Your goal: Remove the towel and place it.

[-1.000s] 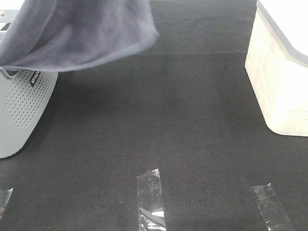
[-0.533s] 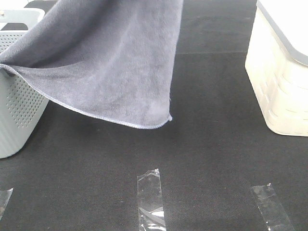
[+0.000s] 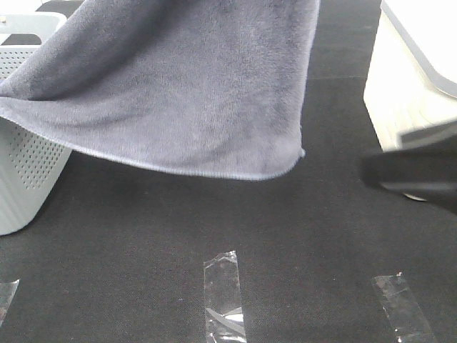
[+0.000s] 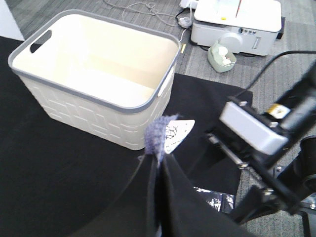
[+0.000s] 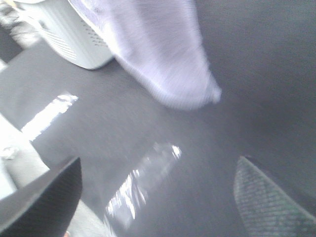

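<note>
The towel [image 3: 193,93] has swung further from the grey basket [image 3: 25,179] at the table's [image 3: 285,250] left edge, hanging from the clenched left gripper [image 4: 157,157]. The right gripper [image 5: 158,168] has come in released and empty, probably to take the loose corner.

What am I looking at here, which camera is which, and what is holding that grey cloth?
This is a robot with two arms working over a black mat. One picture comes from a camera mounted high; the other two from cameras on the arms' wrists. The left end effector is shut on part of the grey towel, which hangs above the mat and partly hides a grey perforated basket. The right end effector is open and empty. A cream basket stands on the right, and strips of clear tape lie on the mat.
</note>
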{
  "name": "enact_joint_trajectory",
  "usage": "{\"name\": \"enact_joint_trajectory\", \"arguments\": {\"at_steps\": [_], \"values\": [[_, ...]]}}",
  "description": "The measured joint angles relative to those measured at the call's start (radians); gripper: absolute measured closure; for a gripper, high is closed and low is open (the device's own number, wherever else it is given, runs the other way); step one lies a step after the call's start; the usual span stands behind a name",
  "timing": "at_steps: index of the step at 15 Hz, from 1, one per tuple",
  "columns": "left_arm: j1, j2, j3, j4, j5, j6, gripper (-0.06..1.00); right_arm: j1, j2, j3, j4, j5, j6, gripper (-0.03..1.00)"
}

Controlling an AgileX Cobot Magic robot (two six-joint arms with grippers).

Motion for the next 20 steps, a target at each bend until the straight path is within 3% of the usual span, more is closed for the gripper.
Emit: {"name": "enact_joint_trajectory", "arguments": {"at_steps": [3,5,6,9,20], "values": [[0.001,-0.003,0.0,-0.027,0.0,0.0,0.94,0.0,0.158,0.0,0.258,-0.008,-0.308,0.17],[0.001,-0.003,0.0,-0.032,0.0,0.0,0.94,0.0,0.249,0.0,0.373,0.007,-0.505,0.17],[0.001,-0.003,0.0,-0.032,0.0,0.0,0.94,0.0,0.249,0.0,0.373,0.007,-0.505,0.17],[0.001,-0.003,0.0,-0.034,0.0,0.0,0.94,0.0,0.375,0.0,0.474,0.137,-0.626,0.18],[0.001,-0.003,0.0,-0.052,0.0,0.0,0.94,0.0,0.613,-0.001,0.628,0.2,-0.823,0.2]]}}
